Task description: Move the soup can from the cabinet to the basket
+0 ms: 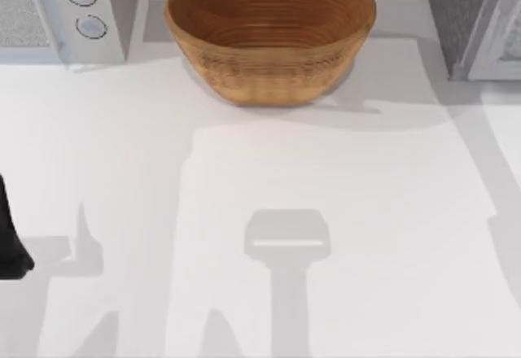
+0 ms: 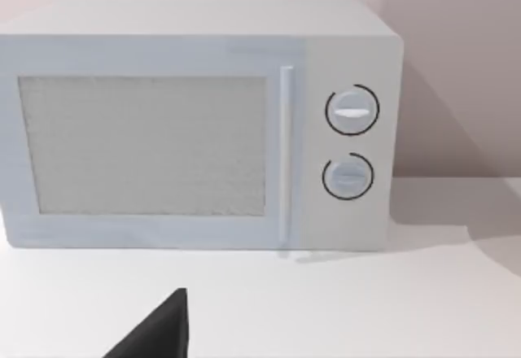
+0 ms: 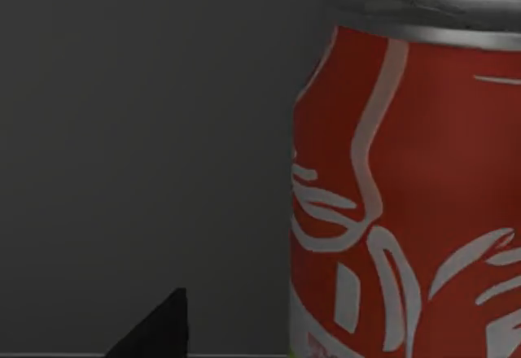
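Nearest the lens in the right wrist view stands the soup can (image 3: 407,203), a small cylindrical tin with a red label bearing white lettering, a silvery top rim and a sliver of green-yellow band at its foot. It stands upright against a dark grey interior wall (image 3: 138,146), very close to the camera. One dark fingertip (image 3: 159,329) of the right gripper shows near the lower edge of that view, just beside the can and not seen touching it. Whether this gripper is spread or closed cannot be told from what shows.

In the top view, the large round wicker basket (image 1: 270,37), warm brown with ringed woven ridges, sits on the white table (image 1: 326,252) at the far middle. Its hollow holds nothing. A grey cabinet (image 1: 476,20) occupies the far right corner of the table, well apart from the basket's rim.

A white microwave oven (image 2: 195,126) with two round knobs (image 2: 352,111) and a frosted door panel stands in the far left corner. The left wrist camera faces its front squarely. The left arm (image 1: 10,236) rests at the left edge of the table, near side, as a dark shape. One dark fingertip (image 2: 159,333) of the left gripper shows over the bare tabletop; its open or closed condition cannot be told.
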Motion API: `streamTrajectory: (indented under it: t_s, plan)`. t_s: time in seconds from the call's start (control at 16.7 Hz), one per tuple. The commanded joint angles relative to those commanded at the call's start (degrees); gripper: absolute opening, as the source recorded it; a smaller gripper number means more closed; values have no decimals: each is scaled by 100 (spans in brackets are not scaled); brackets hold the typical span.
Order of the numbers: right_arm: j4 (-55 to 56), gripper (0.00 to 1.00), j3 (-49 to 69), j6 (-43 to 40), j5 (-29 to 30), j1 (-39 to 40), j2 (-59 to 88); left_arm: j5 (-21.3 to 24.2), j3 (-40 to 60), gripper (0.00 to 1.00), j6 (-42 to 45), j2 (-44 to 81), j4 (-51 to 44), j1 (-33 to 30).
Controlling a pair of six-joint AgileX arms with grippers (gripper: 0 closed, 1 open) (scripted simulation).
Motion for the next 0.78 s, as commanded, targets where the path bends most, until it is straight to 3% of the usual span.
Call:
streamTrajectory:
  t_s: [0.54,0.78]
  plan:
    - [-155,100,850,-2,-85,-95,693,0,0,100,0,0,0,0]
    - [-155,70,850,-2,-85,-95,693,0,0,100,0,0,0,0]
